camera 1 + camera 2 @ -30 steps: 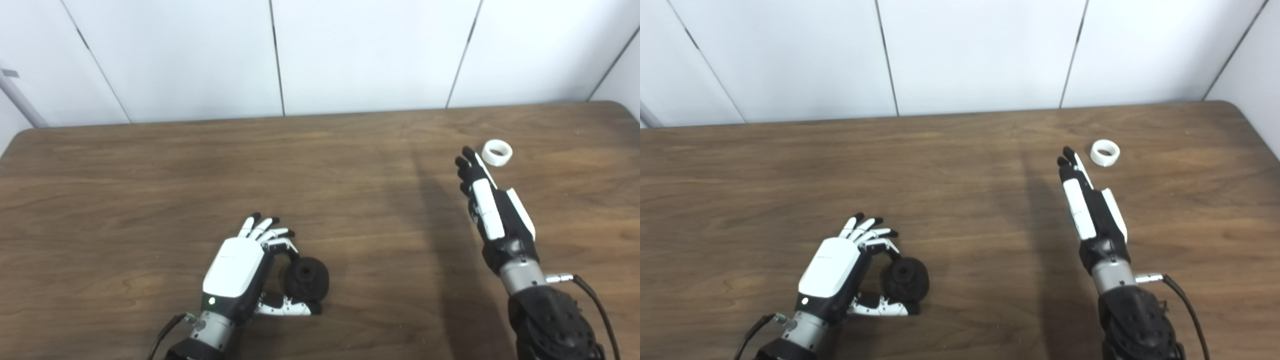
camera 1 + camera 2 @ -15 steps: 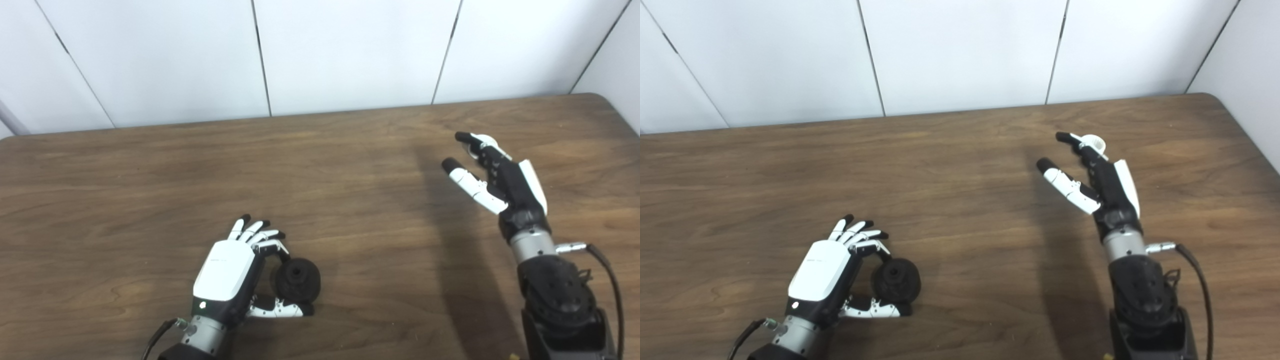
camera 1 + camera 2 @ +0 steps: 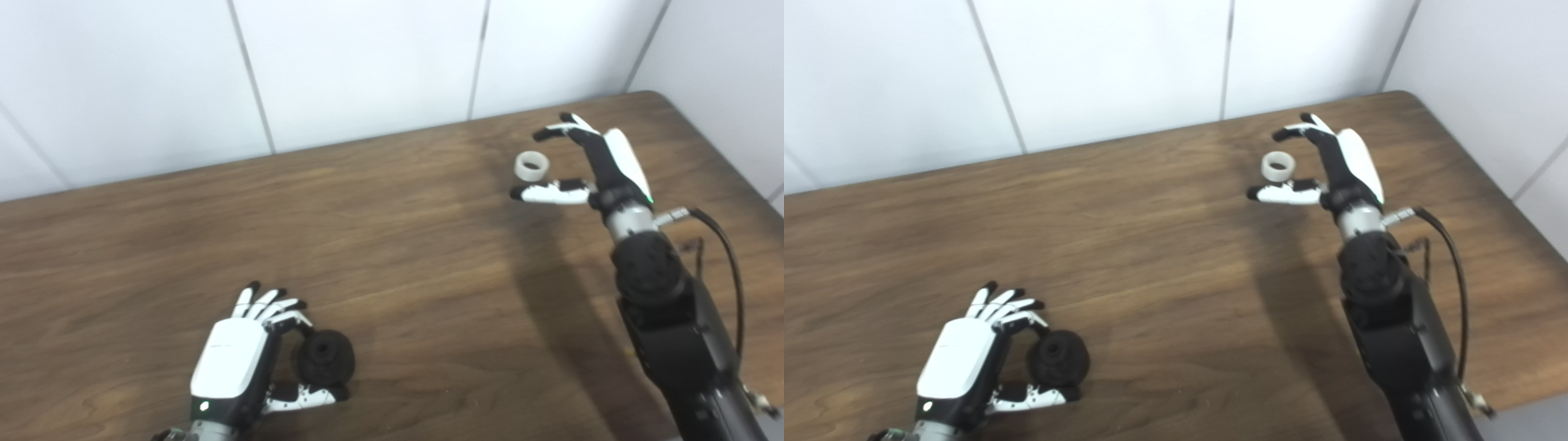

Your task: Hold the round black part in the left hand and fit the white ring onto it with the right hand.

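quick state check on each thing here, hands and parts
left hand: shut on the round black part, low by the table
round black part: gripped between fingers and thumb
right hand: open, fingers and thumb either side of the white ring
white ring: on the table, not gripped

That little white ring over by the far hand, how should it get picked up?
By its outer wall, pinched across the width. The ring seems to lie flat on the table, hole facing up, so opposite sides are free. The right hand is open with fingers beyond it and thumb nearer, so probably lowering from above and closing suits.
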